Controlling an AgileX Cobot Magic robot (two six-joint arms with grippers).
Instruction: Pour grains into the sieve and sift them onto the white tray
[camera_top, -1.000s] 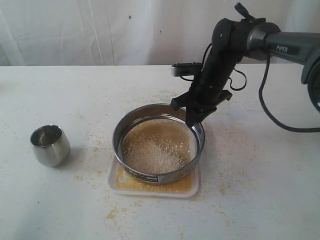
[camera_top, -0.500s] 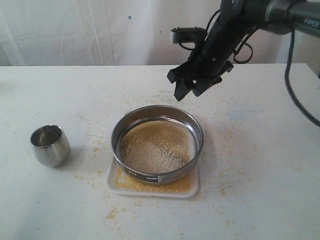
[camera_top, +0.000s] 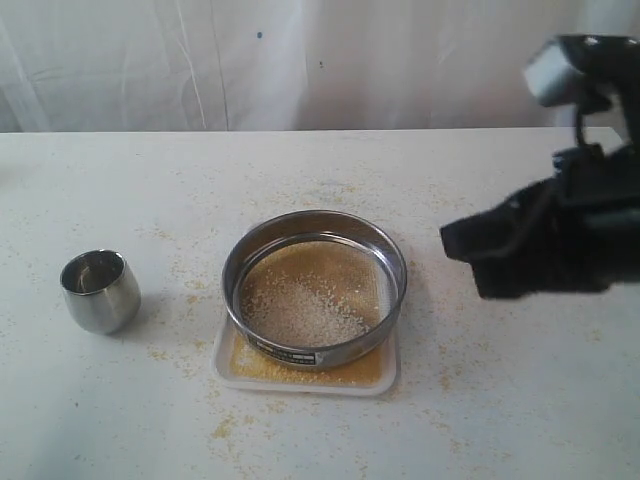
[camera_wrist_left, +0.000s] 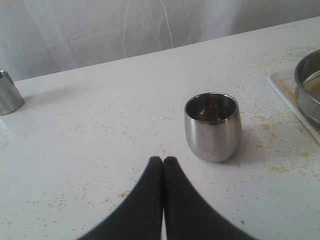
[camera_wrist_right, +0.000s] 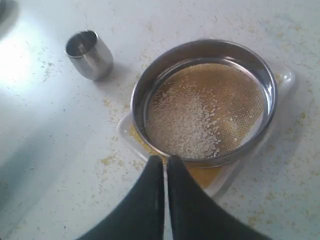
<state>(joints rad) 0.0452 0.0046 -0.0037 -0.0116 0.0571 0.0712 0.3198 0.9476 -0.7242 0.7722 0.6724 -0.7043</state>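
The sieve (camera_top: 350, 350) sits on the white tray (camera_top: 226, 366) in the middle of the table. A pale patch of grains (camera_top: 300, 312) lies on its mesh, and yellowish grains cover the tray beneath. In the right wrist view, the sieve (camera_wrist_right: 200, 48), its grains (camera_wrist_right: 190, 125) and the tray (camera_wrist_right: 284, 77) lie beyond my right gripper (camera_wrist_right: 164, 159), which is shut and empty above the tray's near edge. My right arm (camera_top: 545, 250) is a dark blur to the right of the sieve. My left gripper (camera_wrist_left: 163, 160) is shut and empty, low over the table.
A small rounded steel cup (camera_top: 98, 290) stands upright left of the tray, just ahead of my left gripper; it also shows as the cup (camera_wrist_left: 212, 127). Another steel object (camera_wrist_left: 7, 92) stands farther off. Spilled grains speckle the table around the tray.
My right arm has lifted off the sieve's far rim and swung right, away from it. The sieve, tray and cup have stayed put.
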